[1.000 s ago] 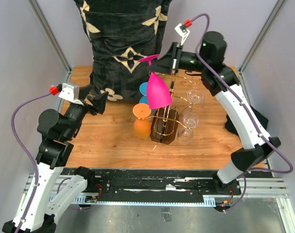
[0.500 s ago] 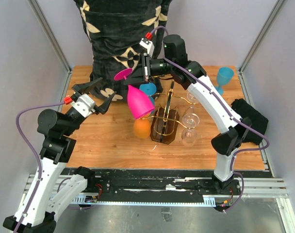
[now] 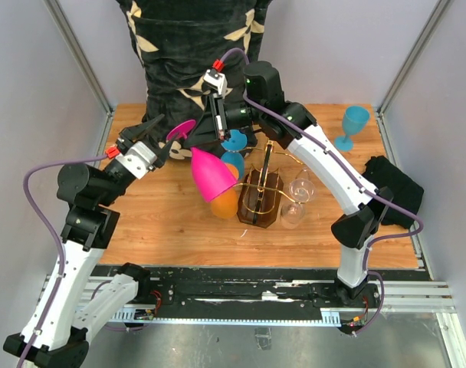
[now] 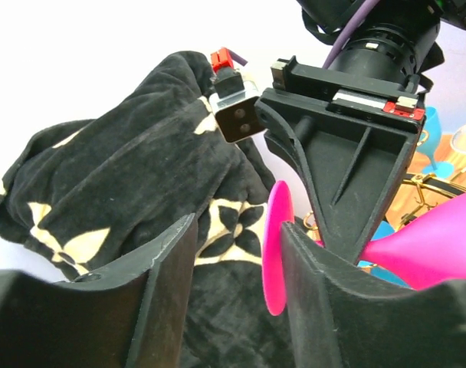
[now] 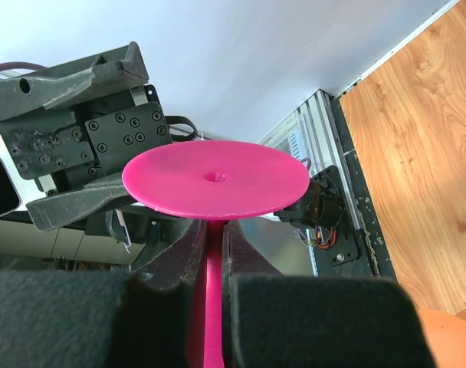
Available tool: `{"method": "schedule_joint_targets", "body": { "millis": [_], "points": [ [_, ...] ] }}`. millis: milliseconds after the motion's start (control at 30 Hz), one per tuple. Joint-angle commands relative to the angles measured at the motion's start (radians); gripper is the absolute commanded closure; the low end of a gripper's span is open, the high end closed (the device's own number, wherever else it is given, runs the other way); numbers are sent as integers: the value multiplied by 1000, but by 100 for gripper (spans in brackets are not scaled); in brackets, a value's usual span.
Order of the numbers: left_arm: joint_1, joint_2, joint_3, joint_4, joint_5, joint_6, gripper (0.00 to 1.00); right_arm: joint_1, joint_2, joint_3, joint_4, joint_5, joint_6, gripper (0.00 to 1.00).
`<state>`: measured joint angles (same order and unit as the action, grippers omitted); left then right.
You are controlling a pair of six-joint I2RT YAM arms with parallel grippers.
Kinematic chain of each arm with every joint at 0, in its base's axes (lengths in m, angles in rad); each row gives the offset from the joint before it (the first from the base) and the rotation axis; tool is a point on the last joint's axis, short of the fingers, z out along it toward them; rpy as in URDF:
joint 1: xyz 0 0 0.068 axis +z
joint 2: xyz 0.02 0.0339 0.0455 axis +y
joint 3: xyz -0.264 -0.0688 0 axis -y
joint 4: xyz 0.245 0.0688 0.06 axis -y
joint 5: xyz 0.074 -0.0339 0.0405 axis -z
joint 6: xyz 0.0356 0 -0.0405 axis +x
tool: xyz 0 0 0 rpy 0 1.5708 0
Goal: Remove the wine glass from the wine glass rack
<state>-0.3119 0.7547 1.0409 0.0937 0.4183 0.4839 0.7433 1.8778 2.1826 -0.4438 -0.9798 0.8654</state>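
My right gripper (image 3: 217, 124) is shut on the stem of a pink wine glass (image 3: 212, 175) and holds it tilted in the air, left of the wine glass rack (image 3: 261, 198). The rack is gold wire on a dark wooden body. The glass's round base (image 3: 181, 129) points at my left gripper (image 3: 146, 143), which is open. In the left wrist view the base's edge (image 4: 277, 253) sits between the open fingers (image 4: 237, 226), close to the right finger (image 4: 317, 291). In the right wrist view the stem (image 5: 214, 284) is pinched between the fingers (image 5: 214, 230), under the base (image 5: 216, 178).
Clear glasses (image 3: 300, 186) hang on the rack's right side, blue ones (image 3: 234, 142) at its left, an orange one (image 3: 225, 203) below. A blue glass (image 3: 354, 126) stands at the back right. A black patterned cushion (image 3: 195, 61) fills the back, a black cloth (image 3: 390, 180) the right edge.
My right arm swung left, carrying the pink glass away from the rack towards my left gripper. My left gripper rose and now has the glass's base between its open fingers.
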Motion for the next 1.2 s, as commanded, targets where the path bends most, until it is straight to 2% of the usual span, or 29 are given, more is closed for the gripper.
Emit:
{"method": "schedule_joint_targets", "body": {
  "millis": [0,33,67,100,133,167,367,600,700,733,800,900,1067,1167],
  "points": [
    [-5,31,66,-44,4,41,51,25,-5,9,23,-44,11,99],
    [-4,35,78,-56,17,35,55,25,-4,8,24,-48,11,99],
    [-5,38,80,-62,29,27,63,24,-5,8,25,-49,9,99],
    [-4,37,81,-62,38,21,83,25,-6,4,27,-50,10,99],
    [-5,34,73,-51,36,10,97,24,-5,3,29,-54,12,99],
    [-4,27,64,-31,34,-7,99,24,-5,5,29,-55,11,99],
    [-5,15,62,-15,75,-58,100,24,-3,3,30,-67,6,99],
    [-5,96,176,-201,100,-83,99,25,-8,-1,30,-71,-6,99],
    [-5,116,184,-177,-25,-147,100,20,-13,-4,13,-66,-26,99],
    [-5,116,179,-162,-81,-154,99,18,-19,-4,2,-62,-41,96],
    [-5,107,147,-113,-188,-177,99,6,-38,-4,-29,-43,-74,86],
    [-4,93,116,-55,-318,-205,99,-9,-63,-2,-57,-33,-102,79],
    [9,116,132,-36,-404,-275,99,-24,-78,17,-113,-38,-136,76],
    [87,115,118,0,-429,-362,100,-52,-112,10,-140,-28,-164,69]
  ]
}}
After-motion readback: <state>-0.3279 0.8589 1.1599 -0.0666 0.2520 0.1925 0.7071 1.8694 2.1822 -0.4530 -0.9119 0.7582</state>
